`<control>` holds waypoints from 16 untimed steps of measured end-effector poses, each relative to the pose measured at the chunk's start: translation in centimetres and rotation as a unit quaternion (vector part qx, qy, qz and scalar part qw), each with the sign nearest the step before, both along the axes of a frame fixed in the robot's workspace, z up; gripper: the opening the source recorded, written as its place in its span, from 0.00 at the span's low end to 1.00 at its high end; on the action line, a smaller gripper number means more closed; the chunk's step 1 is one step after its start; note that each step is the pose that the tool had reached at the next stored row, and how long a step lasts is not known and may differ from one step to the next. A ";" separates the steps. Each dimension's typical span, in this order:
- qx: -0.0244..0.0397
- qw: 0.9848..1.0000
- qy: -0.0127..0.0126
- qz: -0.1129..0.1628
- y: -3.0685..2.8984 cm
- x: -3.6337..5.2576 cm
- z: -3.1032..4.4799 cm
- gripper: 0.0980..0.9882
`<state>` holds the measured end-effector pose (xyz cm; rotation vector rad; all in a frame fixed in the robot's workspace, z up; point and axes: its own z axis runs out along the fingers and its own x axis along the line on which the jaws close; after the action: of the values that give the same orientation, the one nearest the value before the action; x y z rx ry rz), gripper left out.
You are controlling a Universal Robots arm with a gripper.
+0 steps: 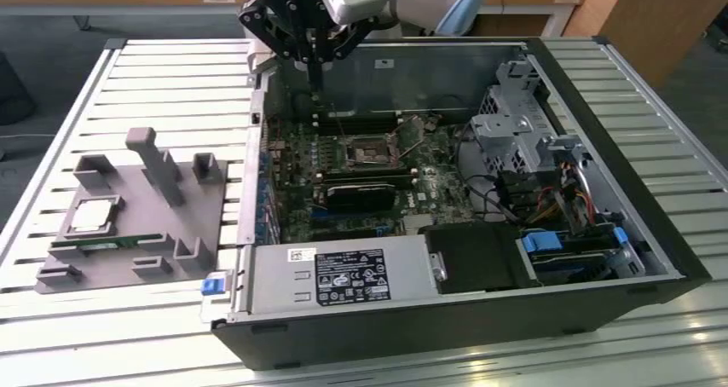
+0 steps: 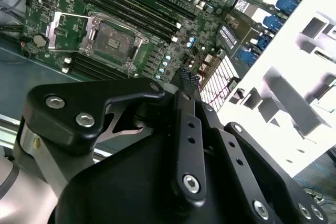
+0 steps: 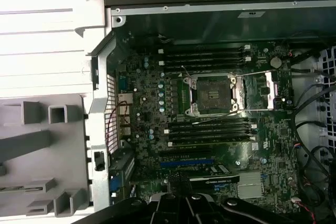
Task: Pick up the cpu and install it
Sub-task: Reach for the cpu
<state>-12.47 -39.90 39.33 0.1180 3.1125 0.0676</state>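
Claw (image 2: 186,77) closed tight on nothing, poised over the motherboard (image 3: 149,124); cpu (image 1: 94,215) lies flat in the grey holder (image 1: 119,266) on the worktop (image 1: 170,89), likely staged for pickup; socket (image 3: 212,94) stands bare, seemingly awaiting it.

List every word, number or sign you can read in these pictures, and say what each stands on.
Nothing can be read for certain.
Power supply label: print and symbols too small to read.
Small white sticker beside it: too small.
Case wall sticker: too small.
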 end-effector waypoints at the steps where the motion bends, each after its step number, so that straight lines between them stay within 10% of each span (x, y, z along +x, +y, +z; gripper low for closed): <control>1: 0.000 1.000 0.000 0.000 0.00 -0.12 0.00 0.01; 16: 0.000 1.000 0.000 0.000 0.01 -1.76 -0.05 0.01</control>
<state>-14.23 -39.89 39.28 0.1180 3.1125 0.0677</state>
